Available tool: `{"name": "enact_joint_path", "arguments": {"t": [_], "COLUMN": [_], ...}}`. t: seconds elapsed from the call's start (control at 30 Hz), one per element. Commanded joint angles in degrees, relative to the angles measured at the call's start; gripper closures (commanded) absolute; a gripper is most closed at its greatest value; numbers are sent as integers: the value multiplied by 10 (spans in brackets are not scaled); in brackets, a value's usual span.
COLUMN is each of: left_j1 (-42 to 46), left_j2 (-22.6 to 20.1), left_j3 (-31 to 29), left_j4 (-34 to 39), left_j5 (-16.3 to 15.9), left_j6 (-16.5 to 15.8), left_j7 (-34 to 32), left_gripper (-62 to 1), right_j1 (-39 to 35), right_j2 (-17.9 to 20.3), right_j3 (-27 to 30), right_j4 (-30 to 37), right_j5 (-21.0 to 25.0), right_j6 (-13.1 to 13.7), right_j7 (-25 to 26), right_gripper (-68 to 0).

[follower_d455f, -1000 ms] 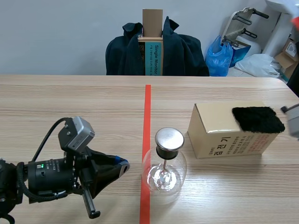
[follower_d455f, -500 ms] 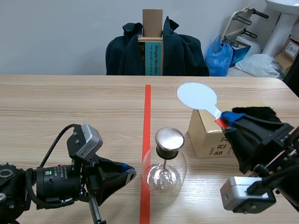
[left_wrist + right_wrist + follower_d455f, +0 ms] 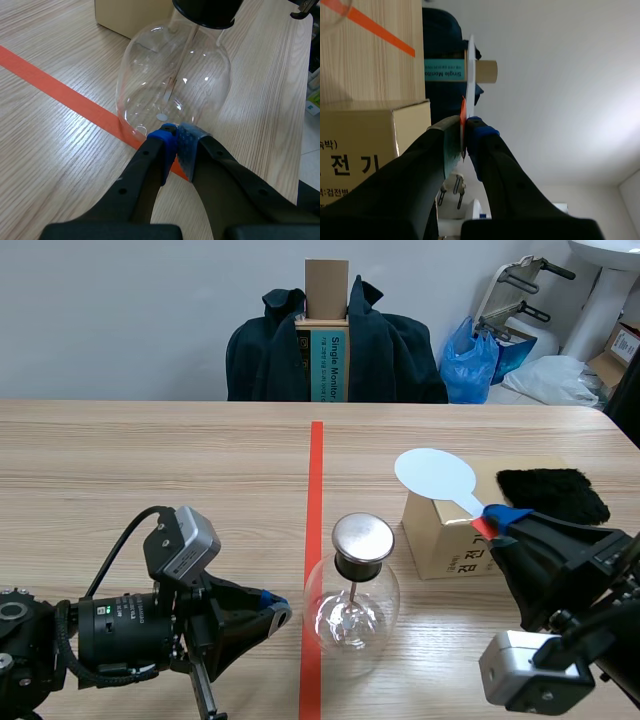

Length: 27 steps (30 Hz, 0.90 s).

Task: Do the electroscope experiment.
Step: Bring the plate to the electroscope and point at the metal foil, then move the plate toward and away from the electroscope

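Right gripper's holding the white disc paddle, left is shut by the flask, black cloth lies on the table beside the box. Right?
No: the black cloth lies on top of the cardboard box, not on the table; the scene view shows it. The rest holds.

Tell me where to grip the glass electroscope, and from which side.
Grip the electroscope by its black stopper, below the metal disc, from the side of the left gripper. The stopper is narrow and upright; the round bulb is probably too wide.
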Motion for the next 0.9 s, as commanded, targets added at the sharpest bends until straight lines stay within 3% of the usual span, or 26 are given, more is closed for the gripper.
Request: {"name": "enact_joint_path", "arguments": {"t": [0.0,0.47,0.87], "left_j1": [-2,-1,-1], "left_j2": [3,11,11], "left_j3": [-2,-2,-2], "left_j4": [9,9,9], "left_j5": [-5,-5,-5], "left_j6": [-1,1,1], "left_j7": [-5,0,0], "left_gripper": [-29,-29,-29], "right_j1": [2,2,2], "right_j2": [9,9,9], "right_j3": [7,7,7], "right_j4": [13,13,13], "right_j5": [4,-8,-16], "right_j6": [-6,-6,-6], "right_j7": [17,143,176], "right_gripper": [-6,-6,-6]}}
